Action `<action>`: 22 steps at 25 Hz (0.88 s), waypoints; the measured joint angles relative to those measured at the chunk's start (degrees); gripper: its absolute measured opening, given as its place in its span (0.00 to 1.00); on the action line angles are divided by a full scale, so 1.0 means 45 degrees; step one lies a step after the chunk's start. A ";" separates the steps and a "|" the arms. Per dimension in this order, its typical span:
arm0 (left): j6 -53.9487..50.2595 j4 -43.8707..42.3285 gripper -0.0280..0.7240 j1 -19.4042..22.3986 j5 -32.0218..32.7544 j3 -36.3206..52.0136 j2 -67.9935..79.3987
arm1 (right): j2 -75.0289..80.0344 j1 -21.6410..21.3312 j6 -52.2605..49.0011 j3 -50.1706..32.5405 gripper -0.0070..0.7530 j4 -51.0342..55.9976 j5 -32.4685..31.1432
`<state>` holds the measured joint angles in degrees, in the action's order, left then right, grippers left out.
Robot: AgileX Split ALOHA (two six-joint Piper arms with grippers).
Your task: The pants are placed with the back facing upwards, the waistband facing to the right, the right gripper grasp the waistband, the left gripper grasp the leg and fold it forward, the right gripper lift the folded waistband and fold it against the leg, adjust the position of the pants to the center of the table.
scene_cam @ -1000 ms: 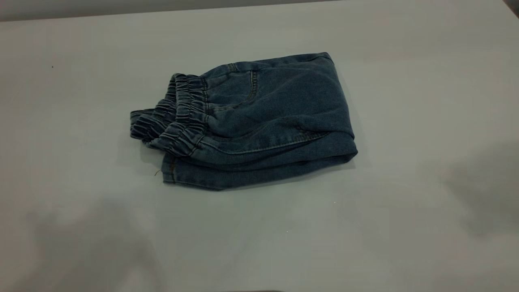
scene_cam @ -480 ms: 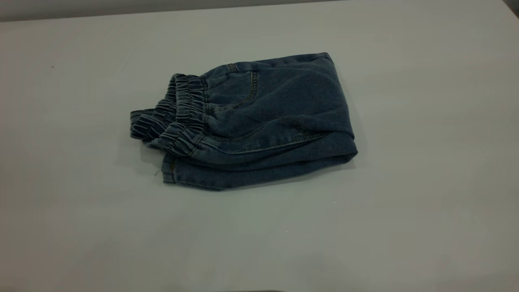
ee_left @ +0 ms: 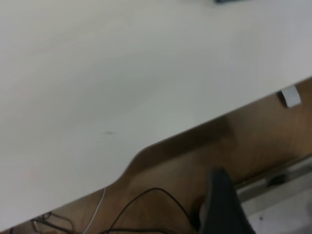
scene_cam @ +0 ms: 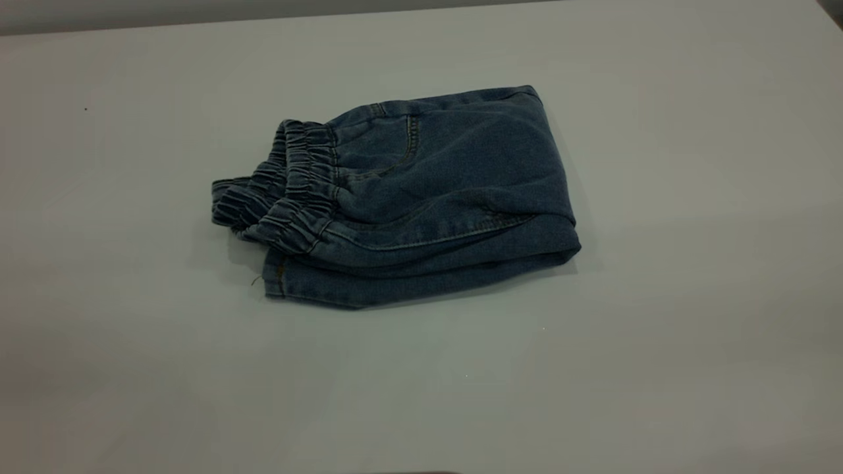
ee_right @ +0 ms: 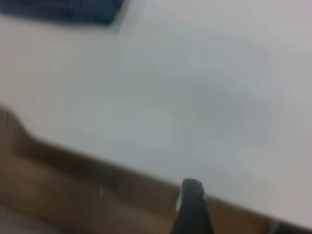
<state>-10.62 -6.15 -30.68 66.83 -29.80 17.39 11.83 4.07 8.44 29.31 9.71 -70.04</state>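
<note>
The pants (scene_cam: 421, 197) lie folded into a compact blue denim bundle on the table (scene_cam: 658, 342), a little left of the middle. The gathered waistband (scene_cam: 290, 191) points to the left and rests on the leg layer, whose hem (scene_cam: 283, 280) shows beneath. Neither gripper appears in the exterior view. The left gripper (ee_left: 222, 204) hangs beyond the table's edge over the floor. The right gripper (ee_right: 192, 207) is also off the table's edge, with a corner of the pants (ee_right: 63, 9) far from it. Nothing is held.
The table's edge (ee_left: 204, 127) crosses the left wrist view, with brown floor and black cables (ee_left: 146, 195) below. A small white tag (ee_left: 291, 96) sits under the edge. Bare tabletop surrounds the pants on all sides.
Dark shadows on the table's near left and right corners have faded away. The pants have not moved.
</note>
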 joint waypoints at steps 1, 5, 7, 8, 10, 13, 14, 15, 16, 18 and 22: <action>-0.0238 -0.0240 0.56 0.0000 0.0000 0.0032 -0.0011 | -0.0174 0.0000 -0.0396 0.0000 0.62 -0.0029 0.0262; -0.0875 -0.0873 0.56 0.0000 -0.0050 0.0089 -0.0022 | -0.0350 0.0000 -0.1615 -0.0342 0.62 -0.0077 0.1151; -0.0944 -0.0944 0.56 0.0000 -0.0244 0.0233 -0.0022 | -0.0350 0.0000 -0.1782 -0.0424 0.62 -0.0092 0.1239; -0.0954 -0.0944 0.56 0.0000 -0.0320 0.0264 -0.0022 | -0.0350 0.0000 -0.1877 -0.0452 0.62 -0.0105 0.1263; -0.0942 -0.0944 0.56 0.0000 -0.0352 0.0301 -0.0022 | -0.0350 0.0000 -0.1877 -0.0452 0.62 -0.0119 0.1263; -0.0402 -0.0633 0.56 0.0000 -0.0423 0.0301 -0.0022 | -0.0350 0.0000 -0.1877 -0.0465 0.62 -0.0119 0.1268; 0.0040 -0.0390 0.56 0.0000 -0.0468 0.0305 -0.0022 | -0.0350 0.0000 -0.1877 -0.0465 0.62 -0.0119 0.1268; 0.0563 -0.0033 0.56 0.0000 -0.0512 0.0305 -0.0022 | -0.0350 0.0000 -0.1877 -0.0465 0.62 -0.0119 0.1268; 0.1010 0.0295 0.56 0.0000 -0.0553 0.0315 -0.0022 | -0.0350 0.0000 -0.1877 -0.0465 0.62 -0.0119 0.1268; 0.1904 0.0726 0.56 0.0000 -0.0619 0.0354 -0.0022 | -0.0350 0.0000 -0.1877 -0.0465 0.62 -0.0119 0.1235; 0.2492 0.0861 0.56 0.0000 -0.0634 0.0354 -0.0022 | -0.0350 0.0000 -0.1877 -0.0465 0.62 -0.0107 0.1222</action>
<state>0.59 -2.28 -30.68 63.98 -28.21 17.29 10.25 4.07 0.00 27.22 9.23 -64.54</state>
